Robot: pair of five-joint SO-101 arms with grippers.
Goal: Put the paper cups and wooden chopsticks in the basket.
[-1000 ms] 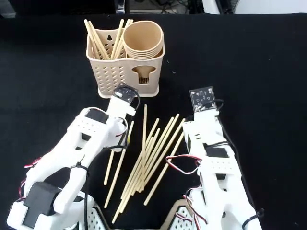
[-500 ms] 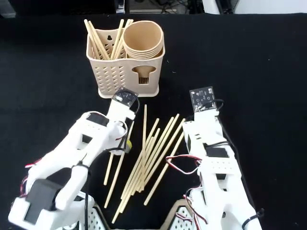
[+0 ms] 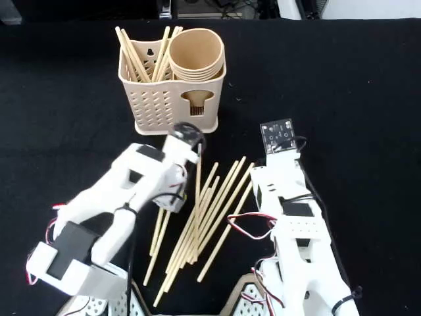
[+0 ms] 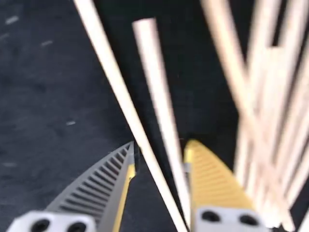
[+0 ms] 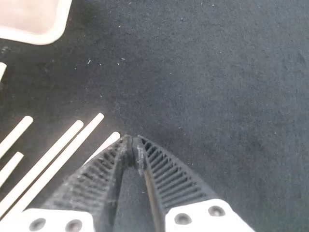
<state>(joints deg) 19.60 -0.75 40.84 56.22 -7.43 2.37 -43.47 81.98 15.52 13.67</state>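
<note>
The beige basket [image 3: 164, 99] stands at the back of the table with several chopsticks [image 3: 135, 52] and stacked paper cups [image 3: 196, 52] inside. A loose pile of wooden chopsticks [image 3: 210, 210] lies on the black cloth between the arms. My left arm [image 3: 141, 181] leans over the pile's left side. My left gripper [image 4: 161, 145] is open low over the cloth, and two chopsticks [image 4: 157, 92] run between its fingers. My right gripper [image 5: 131, 141] is shut on nothing, just above the cloth beside the chopstick ends [image 5: 89, 128].
The right arm [image 3: 286, 197] lies along the pile's right side. A corner of the basket [image 5: 34, 19] shows in the right wrist view. Black cloth [image 3: 342, 85] lies bare to the right of the basket.
My left arm has lowered its gripper and turned it slightly over the left part of the loose pile. The right arm has kept still.
</note>
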